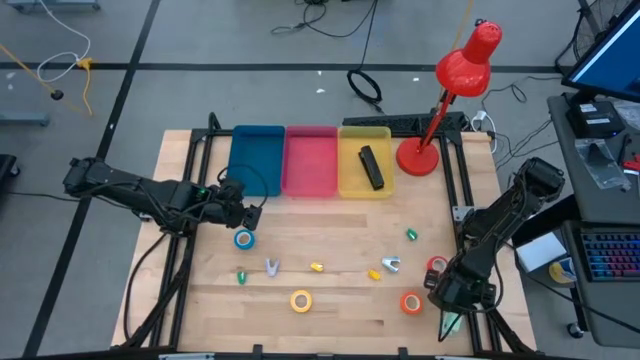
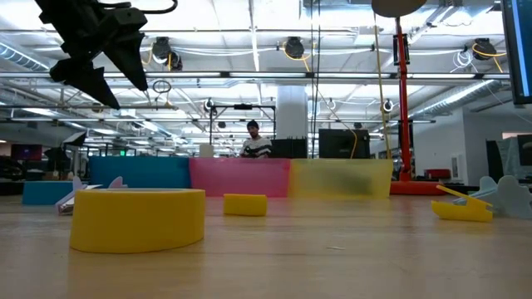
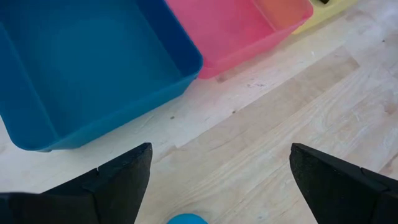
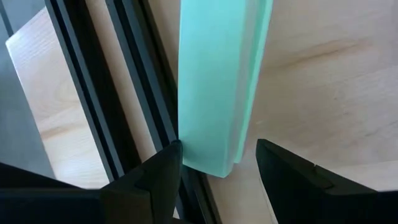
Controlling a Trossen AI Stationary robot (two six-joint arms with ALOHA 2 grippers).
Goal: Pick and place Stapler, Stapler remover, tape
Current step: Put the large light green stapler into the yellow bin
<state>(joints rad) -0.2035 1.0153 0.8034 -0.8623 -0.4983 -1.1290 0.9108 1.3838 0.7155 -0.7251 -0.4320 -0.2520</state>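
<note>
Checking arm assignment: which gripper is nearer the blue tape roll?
Left. The left gripper hovers open just above the blue tape roll, near the blue bin. The right gripper is at the table's far-right front corner.

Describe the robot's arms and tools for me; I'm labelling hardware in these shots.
Both arms are dark, near-black, jointed segments with cabling along them. The left tool has two broad, flat, matte black fingers with angular tips. The right tool has the same black wedge-shaped fingers. No markings show.
</note>
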